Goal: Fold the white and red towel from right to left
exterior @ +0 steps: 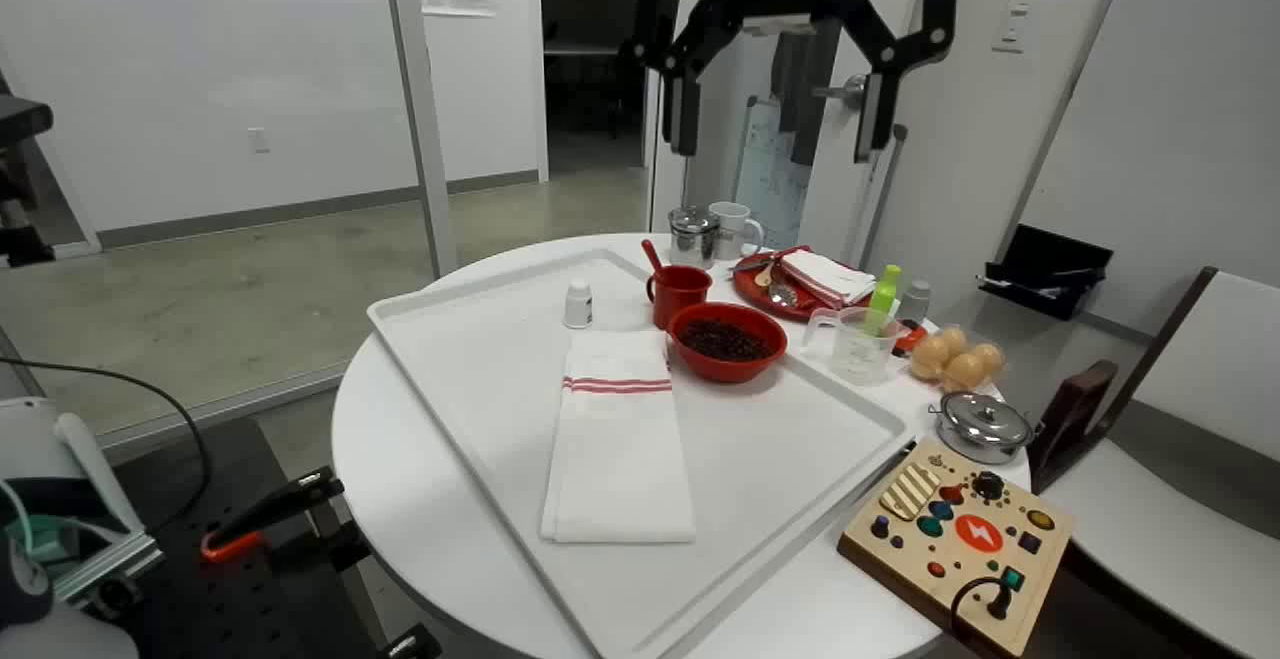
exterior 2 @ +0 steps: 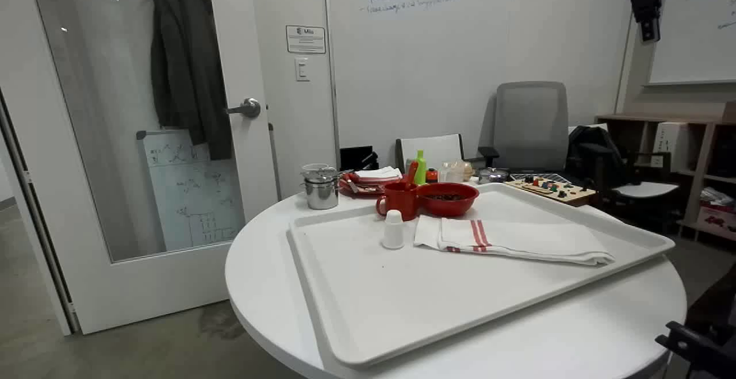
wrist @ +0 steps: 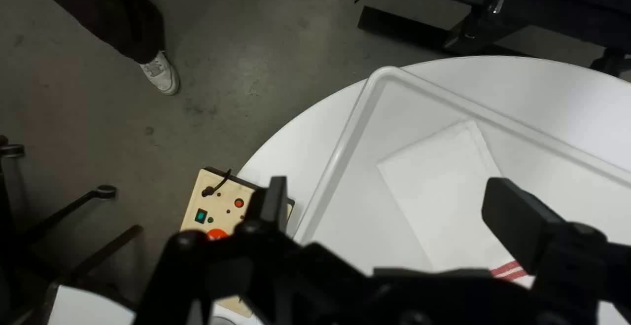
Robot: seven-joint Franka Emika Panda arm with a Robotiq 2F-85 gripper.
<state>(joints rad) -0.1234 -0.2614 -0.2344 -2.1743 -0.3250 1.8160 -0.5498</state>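
The white and red towel (exterior: 622, 459) lies flat on the white tray as a long folded strip, with red stripes near its far end. In an exterior view (exterior 2: 535, 240) its layered edges show. In the wrist view the towel (wrist: 443, 192) lies partly behind a finger, and its striped end is mostly hidden. My gripper (exterior: 778, 144) is wide open and empty, high above the table and apart from the towel. Its fingers also show in the wrist view (wrist: 387, 192). Only part of it shows in an exterior view (exterior 2: 650, 33).
The tray (exterior: 470, 469) has a raised rim. A red bowl (exterior: 728, 364) touches or nearly touches the towel's striped end. A red mug (exterior: 680, 297) and white bottle (exterior: 578, 305) stand near it. A red plate with another folded cloth (exterior: 826, 277), measuring cup (exterior: 862, 347) and wooden button board (exterior: 960, 539) lie around.
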